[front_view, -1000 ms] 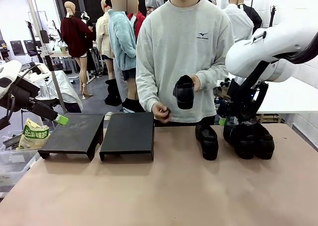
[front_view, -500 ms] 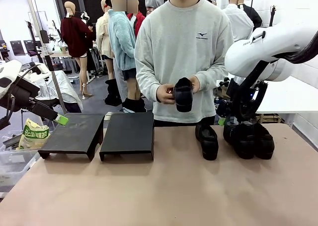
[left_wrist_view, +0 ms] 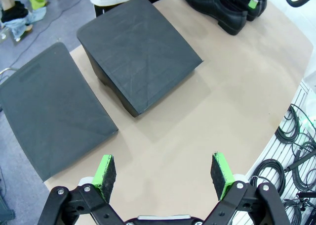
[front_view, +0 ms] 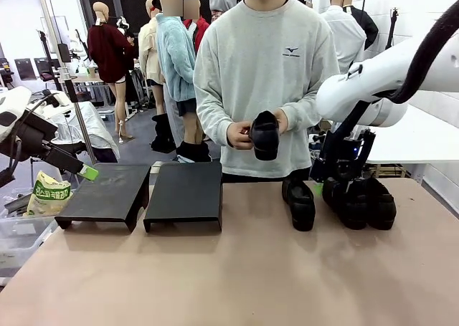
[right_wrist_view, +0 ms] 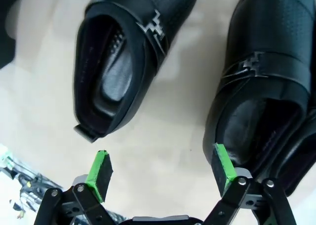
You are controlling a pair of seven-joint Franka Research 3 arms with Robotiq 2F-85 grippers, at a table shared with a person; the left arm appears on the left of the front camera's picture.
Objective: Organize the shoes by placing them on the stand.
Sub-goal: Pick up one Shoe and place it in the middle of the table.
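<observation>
By the stand's (front_view: pixel 183 190) left edge, the left gripper (left_wrist_view: pixel 165 168) hangs with fingers spread wide. Behind the stand's right end, a person's hands (front_view: pixel 239 135) hold one black shoe (front_view: pixel 265 134). Farther right of the stand, more shoes (front_view: pixel 299 203) rest on the tabletop (front_view: pixel 237 269), and the right gripper (right_wrist_view: pixel 160 168) hovers at two heels with fingers spread.

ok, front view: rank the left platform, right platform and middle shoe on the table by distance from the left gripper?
1. left platform: the left gripper hangs by its far left corner.
2. right platform: next along, toward the table's middle.
3. middle shoe: farthest, right of both platforms.
</observation>
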